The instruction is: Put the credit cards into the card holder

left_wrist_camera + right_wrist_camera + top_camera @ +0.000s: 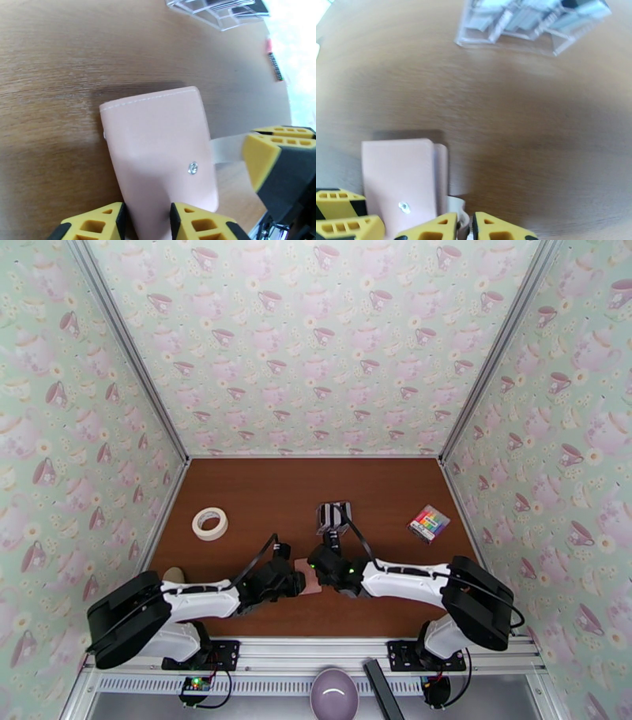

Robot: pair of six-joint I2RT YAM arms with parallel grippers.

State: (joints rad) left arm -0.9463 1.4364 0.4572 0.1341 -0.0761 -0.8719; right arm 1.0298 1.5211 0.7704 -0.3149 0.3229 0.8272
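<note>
The holder (158, 154) lies closed on the surface (59, 59) between the two arms. Its long axis runs straight away from the left claw (147, 221), which clamps its near short end. The right claw (465, 225) comes in at the holder's long right edge, pinched on a pale strip (227, 150) there; tab or card, I cannot tell. The rack (328, 518), probably holding the cards (340, 512), stands beyond, nearer the right arm, with bare surface between.
</note>
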